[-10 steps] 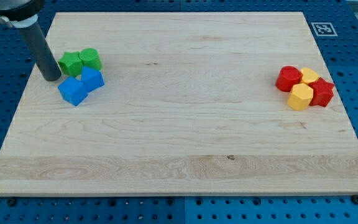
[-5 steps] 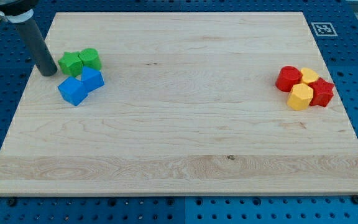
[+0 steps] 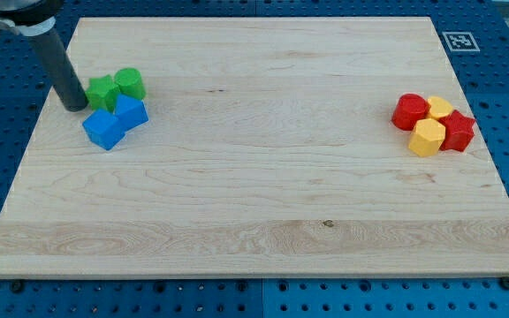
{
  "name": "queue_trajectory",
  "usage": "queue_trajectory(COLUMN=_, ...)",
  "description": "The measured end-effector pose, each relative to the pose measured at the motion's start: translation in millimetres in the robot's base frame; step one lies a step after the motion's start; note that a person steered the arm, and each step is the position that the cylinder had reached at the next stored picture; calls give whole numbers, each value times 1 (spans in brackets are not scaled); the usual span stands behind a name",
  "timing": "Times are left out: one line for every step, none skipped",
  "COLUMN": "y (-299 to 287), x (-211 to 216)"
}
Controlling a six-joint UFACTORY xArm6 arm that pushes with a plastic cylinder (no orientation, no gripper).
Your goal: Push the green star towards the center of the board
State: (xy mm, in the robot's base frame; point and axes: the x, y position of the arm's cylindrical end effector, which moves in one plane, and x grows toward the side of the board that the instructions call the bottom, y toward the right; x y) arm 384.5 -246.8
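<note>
Rod leans in from the view's top left, my tip [image 3: 77, 107] touching the green star [image 3: 104, 91] on its left side. No end effector w/ jaws, so nothing is held. Green cylinder [image 3: 130, 82] sits right beside the star.

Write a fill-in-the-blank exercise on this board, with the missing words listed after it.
1. My tip stands just to the view's ____ of the green star.
2. The two blocks just below the green pair, a blue block and another blue block, are both ____.
3. The red and yellow blocks cluster near the board's ____ edge in the view.
4. The green cylinder sits on the star's ____ side in the view.

Missing words: left; blue; right; right
</note>
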Motion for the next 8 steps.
queue_trajectory(y=4, x=-7)
queue_trajectory(y=4, x=-9)
queue_trajectory(y=4, x=-23)
queue_trajectory(y=4, x=-42)
queue_trajectory(y=4, x=-49)
queue_trajectory(y=5, x=-44)
queue_trajectory(y=-1, x=-15)
queue_trajectory(y=22, x=-10)
